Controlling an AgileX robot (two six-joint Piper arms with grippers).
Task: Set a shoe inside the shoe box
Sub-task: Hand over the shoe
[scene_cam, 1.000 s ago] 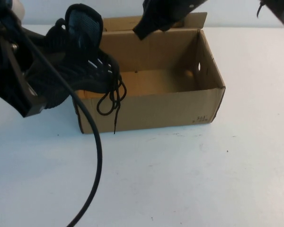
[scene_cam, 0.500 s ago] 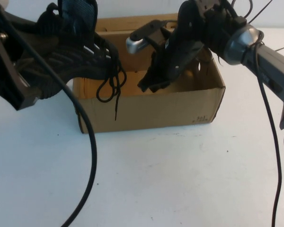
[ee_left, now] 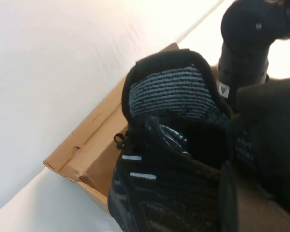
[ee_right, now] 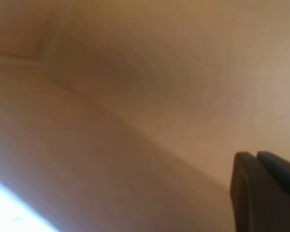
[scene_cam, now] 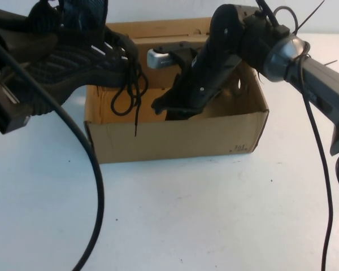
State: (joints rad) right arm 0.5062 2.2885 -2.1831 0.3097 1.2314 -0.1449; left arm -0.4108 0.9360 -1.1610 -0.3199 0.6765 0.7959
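Blurred brown cardboard of the box filled the view. The right tool showed dark in one corner, fingers pressed together.

Lighting even and bright across the high view; white counter slightly blue-tinted, near overexposed toward the far edge. Soft, faint shadow lies under the near wall of the plain brown corrugated cardboard shoe box; box interior noticeably darker. Black knit lace-up shoe renders almost detail-free, underexposed against the bright surface. Small specular glint on the right arm's grey metal joint. Left wrist view: pale wall washed out, shoe knit in fair focus, near dark parts blurred. Right wrist view: wholly defocused tan cardboard, warm cast, a blown-out white patch at one corner.
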